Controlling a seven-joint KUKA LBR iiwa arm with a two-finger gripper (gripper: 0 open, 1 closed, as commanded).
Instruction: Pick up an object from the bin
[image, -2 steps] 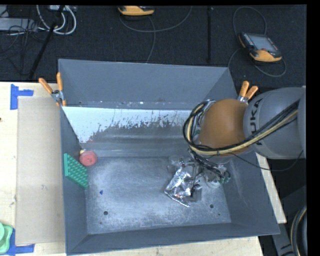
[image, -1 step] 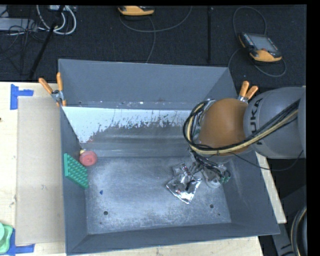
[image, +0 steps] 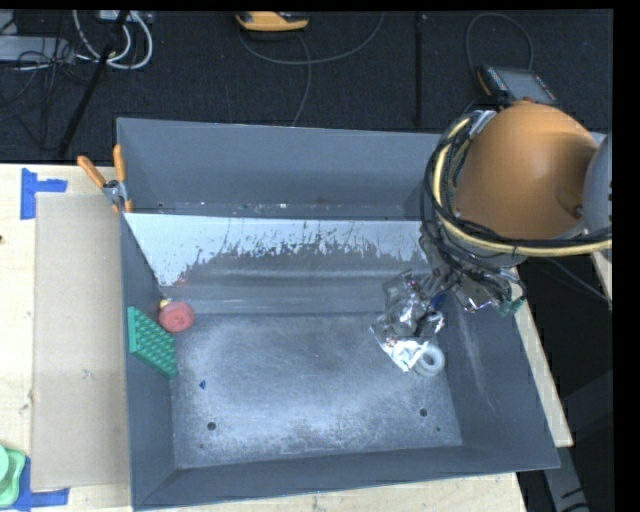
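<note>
The gripper is hanging low at the bin's right side, with a small white ring lying at its tip. I cannot tell whether it is apart or clamped. A green perforated block and a red disc are resting against the left wall, well apart from it.

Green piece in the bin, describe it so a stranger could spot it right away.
Look at the grey bin and follow its left wall down to the floor. There a flat green plate lies beside a small round red disc. Only the plate is green, rectangular and covered in bumps.
</note>
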